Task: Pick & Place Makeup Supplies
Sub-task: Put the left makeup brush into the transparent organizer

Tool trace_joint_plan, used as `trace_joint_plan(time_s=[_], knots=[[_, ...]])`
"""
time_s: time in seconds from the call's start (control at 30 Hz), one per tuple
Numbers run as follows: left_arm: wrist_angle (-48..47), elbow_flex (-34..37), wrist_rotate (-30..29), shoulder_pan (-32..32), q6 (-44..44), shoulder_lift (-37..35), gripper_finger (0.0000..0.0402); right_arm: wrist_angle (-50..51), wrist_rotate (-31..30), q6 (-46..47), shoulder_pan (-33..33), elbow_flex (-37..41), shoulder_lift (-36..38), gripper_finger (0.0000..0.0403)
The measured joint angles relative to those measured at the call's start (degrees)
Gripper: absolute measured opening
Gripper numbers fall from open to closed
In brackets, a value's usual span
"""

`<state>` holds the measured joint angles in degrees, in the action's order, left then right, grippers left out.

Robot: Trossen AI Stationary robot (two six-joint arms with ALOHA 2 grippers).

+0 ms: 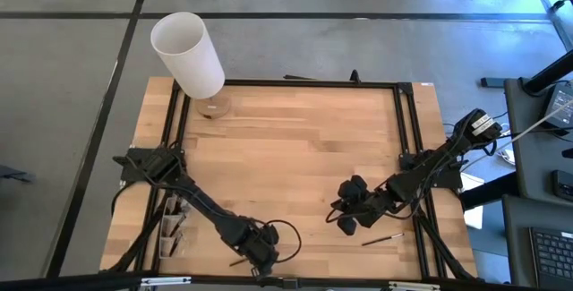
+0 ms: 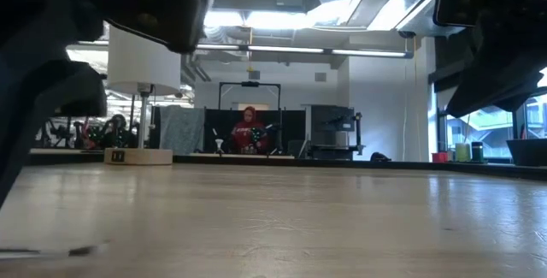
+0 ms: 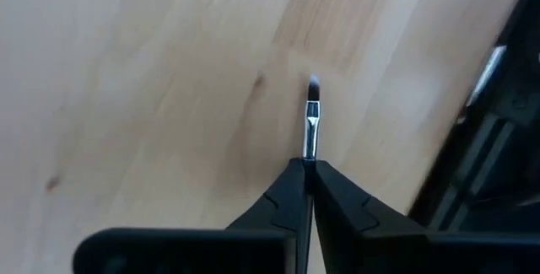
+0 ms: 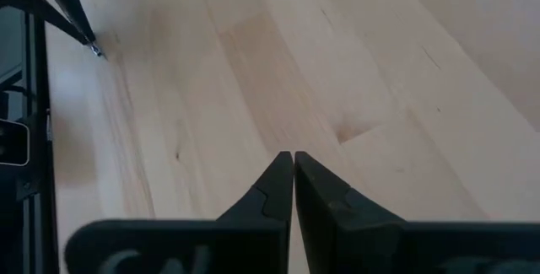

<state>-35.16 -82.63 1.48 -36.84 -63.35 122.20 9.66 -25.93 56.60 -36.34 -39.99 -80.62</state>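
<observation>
Evidently, the left gripper (image 3: 308,171) sits low at the table's (image 1: 295,148) near edge with its fingers pinched on a makeup brush (image 3: 310,126) to lift it, while the right gripper (image 4: 293,160) waits shut and empty nearby.

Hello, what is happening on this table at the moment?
The robot is picking up makeup brushes. The left tool, low at the table's near edge, has closed on one thin makeup brush, whose bristle tip sticks out past the fingers. The right tool is shut and empty, waiting near the right side. Another brush lies on the wood beside it. A tall white cylinder stands at the far left corner.
</observation>
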Motion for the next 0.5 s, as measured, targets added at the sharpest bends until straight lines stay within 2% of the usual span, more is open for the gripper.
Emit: trace_joint_plan(time_s=[0.1,0.2,0.3,0.37,0.5], knots=[[-5.3,-0.5,-4.4,-0.4,-0.3,-2.9,0.0016,0.2,0.0,0.0,0.0,0.0,0.0,0.0016],[-15.2,-1.8,-14.3,-2.3,-5.2,-7.7,0.0016,1.1,0.0,0.0,0.0,0.0,0.0,0.0016],[-27.0,-3.1,-24.0,-6.6,-14.1,-14.9,0.0016,1.6,-0.8,0.3,0.0,0.0,0.0,0.0016],[-35.8,-2.5,-25.8,-9.9,-21.9,-17.6,0.0016,1.8,-1.1,0.4,0.0,0.0,0.0,0.0016],[-47.1,-2.9,-27.9,-17.8,-35.2,-23.9,0.0016,1.8,-1.5,0.9,0.0,0.0,0.0,0.0016]])
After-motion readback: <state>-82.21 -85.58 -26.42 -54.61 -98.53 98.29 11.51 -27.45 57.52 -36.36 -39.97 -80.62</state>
